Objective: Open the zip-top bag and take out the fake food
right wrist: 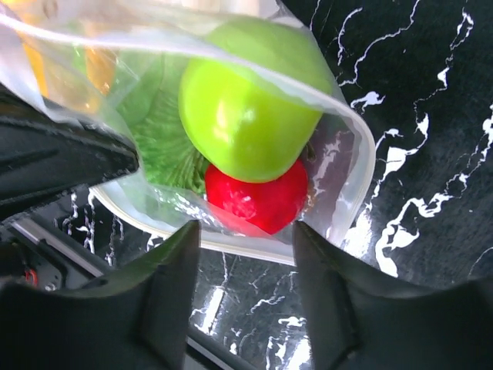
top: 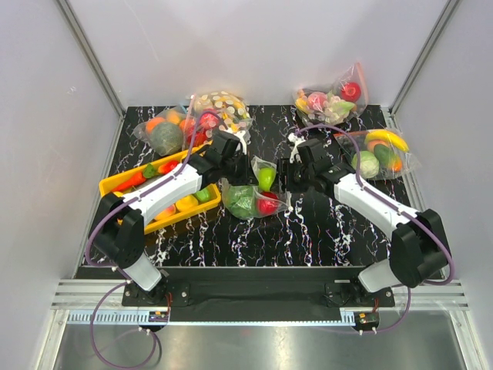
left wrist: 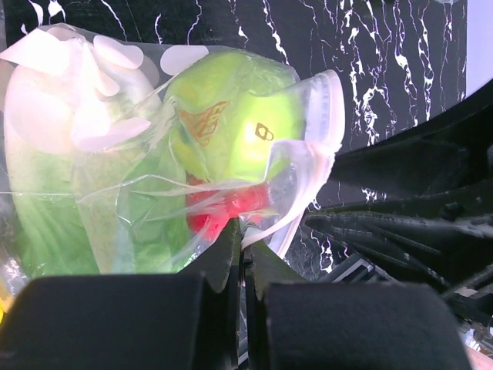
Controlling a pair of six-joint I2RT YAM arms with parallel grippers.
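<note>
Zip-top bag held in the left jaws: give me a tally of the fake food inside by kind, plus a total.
Inside the zip-top bag:
lettuce: 1
green pear: 1
red fruit: 1
Total: 3

Middle of the table (top: pixel 308 231), the middle bag (top: pixel 256 193) lies between the two arms. Inside it, the pear (top: pixel 266 178) is at the back, the round fruit (top: pixel 267 205) is just in front and touching it, and the lettuce (top: pixel 239 199) is to their left. The left gripper (left wrist: pixel 243 235) is on the bag's left rear edge. The right gripper (right wrist: pixel 246 231) is at its right side, fingers open above the rim.

Far left is a tray (top: pixel 115 183) with food in it. Behind it sits the back-left bag (top: pixel 164 132), with a second bag (top: pixel 222 110) beside it. The back-right bag (top: pixel 331 100) is in the far corner, and the right-side bag (top: pixel 381 154) lies in front of it.
</note>
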